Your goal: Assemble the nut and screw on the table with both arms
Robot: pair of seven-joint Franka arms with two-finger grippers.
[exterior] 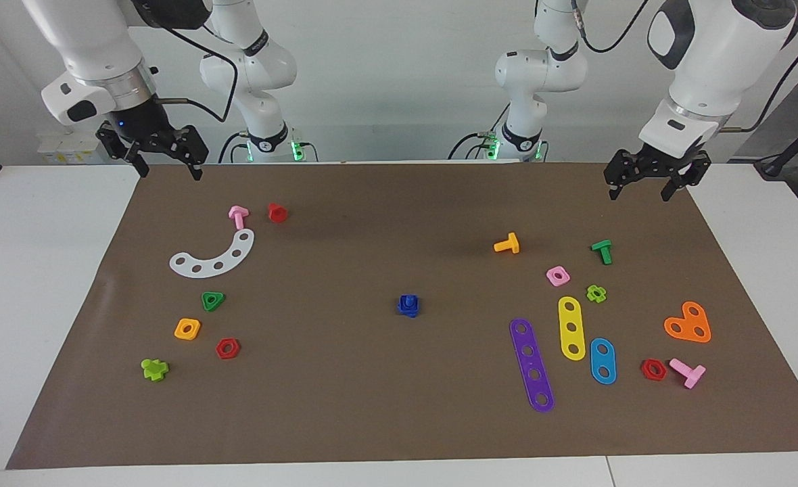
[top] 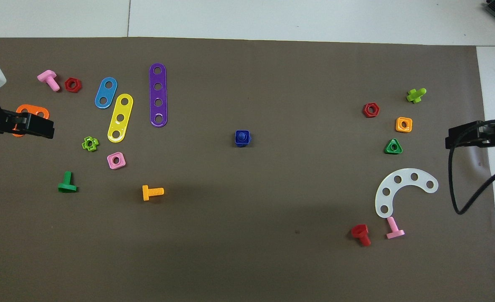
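Observation:
The blue nut lies at the middle of the brown mat on the table, with the blue screw standing in its centre hole; the two look joined. They also show in the overhead view, the nut around the screw. My left gripper hangs open and empty, raised over the mat's edge at the left arm's end. My right gripper hangs open and empty, raised over the mat's edge at the right arm's end. Neither gripper is near the blue parts.
Toward the left arm's end lie purple, yellow and blue hole strips, an orange heart plate, a pink nut and several bolts. Toward the right arm's end lie a white curved strip, an orange nut and a red bolt.

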